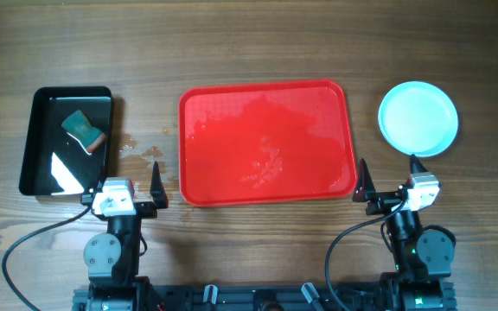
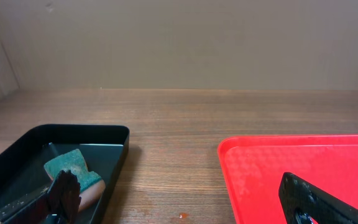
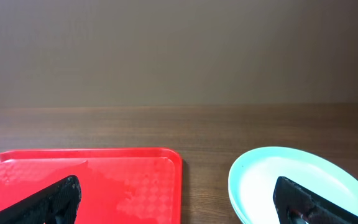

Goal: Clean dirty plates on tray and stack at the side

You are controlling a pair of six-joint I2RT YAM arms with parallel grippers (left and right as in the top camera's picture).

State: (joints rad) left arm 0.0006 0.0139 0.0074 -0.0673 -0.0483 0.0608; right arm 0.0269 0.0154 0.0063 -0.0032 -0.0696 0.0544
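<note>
The red tray [image 1: 266, 142] lies mid-table with nothing on it, its floor wet and streaky. To its right on the wood, the pale blue plates [image 1: 418, 118] sit in one stack with a clean top. My left gripper [image 1: 121, 186] rests at the tray's near-left corner, open and holding nothing. In the left wrist view the left gripper [image 2: 188, 205] spans bare wood between bin and tray [image 2: 303, 155]. My right gripper [image 1: 391, 177] is open and holds nothing at the near-right corner. In its wrist view the right gripper [image 3: 182, 202] straddles the gap between tray [image 3: 104, 168] and plates [image 3: 278, 171].
A black bin [image 1: 66, 140] at the left holds a green-and-tan sponge [image 1: 83, 130] and some water; both bin [image 2: 79, 129] and sponge [image 2: 73, 168] show in the left wrist view. Wet spots [image 1: 141, 151] and an orange speck [image 2: 183, 215] mark the wood between bin and tray.
</note>
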